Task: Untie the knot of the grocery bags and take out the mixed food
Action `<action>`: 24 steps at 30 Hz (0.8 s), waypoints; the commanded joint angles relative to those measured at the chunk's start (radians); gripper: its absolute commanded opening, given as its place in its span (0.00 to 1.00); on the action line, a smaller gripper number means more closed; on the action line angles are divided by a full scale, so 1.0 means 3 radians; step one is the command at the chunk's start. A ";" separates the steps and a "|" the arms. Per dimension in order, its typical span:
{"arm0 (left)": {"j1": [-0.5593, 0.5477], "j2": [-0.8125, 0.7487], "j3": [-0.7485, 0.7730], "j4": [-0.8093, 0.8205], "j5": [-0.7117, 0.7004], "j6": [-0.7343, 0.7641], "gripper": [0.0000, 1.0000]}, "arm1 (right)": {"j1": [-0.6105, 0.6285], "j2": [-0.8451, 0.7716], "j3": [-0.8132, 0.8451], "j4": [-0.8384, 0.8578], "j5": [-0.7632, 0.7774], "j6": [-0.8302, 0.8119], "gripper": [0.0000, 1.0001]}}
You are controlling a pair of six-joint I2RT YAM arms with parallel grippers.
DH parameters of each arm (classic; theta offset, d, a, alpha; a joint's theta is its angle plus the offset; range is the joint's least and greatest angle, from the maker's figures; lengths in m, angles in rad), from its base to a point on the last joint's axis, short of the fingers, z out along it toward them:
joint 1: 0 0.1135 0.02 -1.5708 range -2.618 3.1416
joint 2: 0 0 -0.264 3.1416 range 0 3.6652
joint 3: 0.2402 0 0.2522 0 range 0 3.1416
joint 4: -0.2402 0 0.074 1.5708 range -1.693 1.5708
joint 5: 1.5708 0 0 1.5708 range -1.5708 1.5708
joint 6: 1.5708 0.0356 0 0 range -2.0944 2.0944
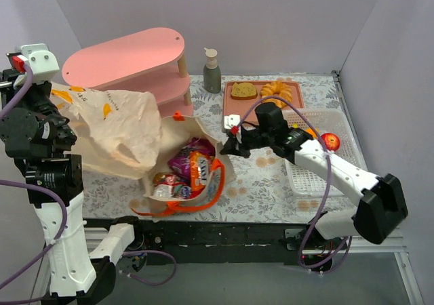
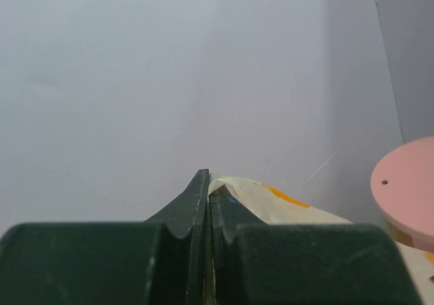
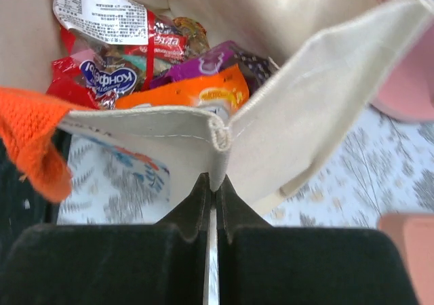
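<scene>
Pink shelf (image 1: 125, 57) and pump bottle (image 1: 212, 73) behind tote (image 1: 197, 126)

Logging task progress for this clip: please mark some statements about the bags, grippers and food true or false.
The right gripper pinches the rim of the cream canvas tote. True.
That tote is empty. False: shiny snack packets lie inside.
The left gripper is open. False: it is shut on the thin tan plastic bag.
The brown bread slice lies on the pink rectangular tray. True.
</scene>
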 commanded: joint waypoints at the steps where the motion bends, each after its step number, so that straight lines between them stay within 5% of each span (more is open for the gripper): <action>1: 0.0016 -0.0165 -0.0256 0.0037 -0.0366 0.0391 0.00 | -0.0296 -0.0511 -0.0174 -0.0995 -0.0262 -0.0933 0.01; 11: 0.0016 -0.0350 -0.0533 -0.0229 -0.0458 0.0387 0.00 | -0.0450 -0.0686 -0.0241 -0.1543 -0.0308 -0.1076 0.01; 17: 0.0026 -0.0273 -0.0217 0.0957 -0.0714 0.1102 0.00 | -0.0629 -0.0798 -0.0410 -0.1743 -0.0436 -0.1219 0.01; 24: 0.0021 -0.0319 -0.0276 0.0065 -0.0831 0.1067 0.00 | -0.0686 -0.0860 -0.0328 -0.1646 -0.0518 -0.1036 0.01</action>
